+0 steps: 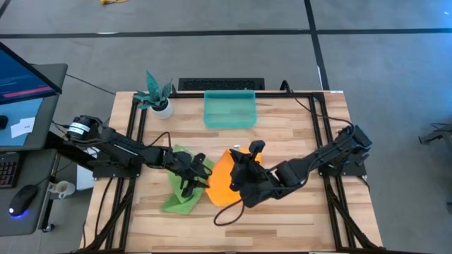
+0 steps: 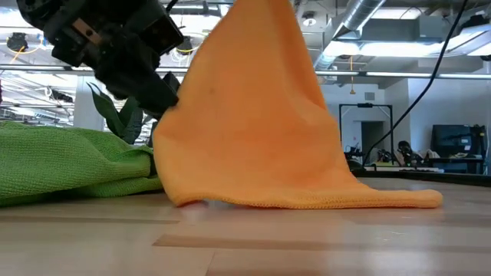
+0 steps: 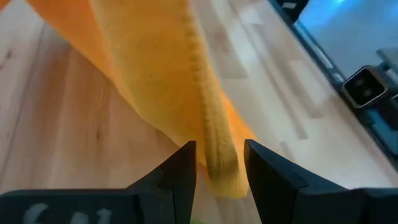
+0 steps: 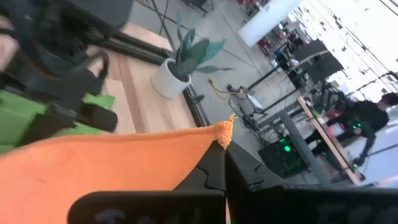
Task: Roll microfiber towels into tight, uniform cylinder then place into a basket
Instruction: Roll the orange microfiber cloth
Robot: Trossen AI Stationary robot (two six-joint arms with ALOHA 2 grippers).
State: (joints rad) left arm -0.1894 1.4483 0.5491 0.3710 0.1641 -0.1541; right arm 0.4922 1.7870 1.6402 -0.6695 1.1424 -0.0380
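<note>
Two grippers worked one cloth: the right gripper [image 4: 217,163], fingers pressed together, pinched a corner of the orange towel [image 1: 220,180] and held it raised above the table [image 1: 296,134], while the left gripper [image 3: 219,168] had its fingers partly spread around the towel's hemmed edge low down — whether they actually clamped it could not be told. The green towel [image 1: 180,190] lay crumpled on the wood beneath the left arm, touching the orange one. The basket [image 1: 229,109] stood at the far edge, well apart from both.

The step looked like spreading the orange towel before rolling. To do it well, both held points should probably be drawn apart evenly and the cloth lowered flat, clear of the green one — no folds trapped underneath.

Counted: two towels, one basket, one potted plant [image 1: 157,95] beside it.
</note>
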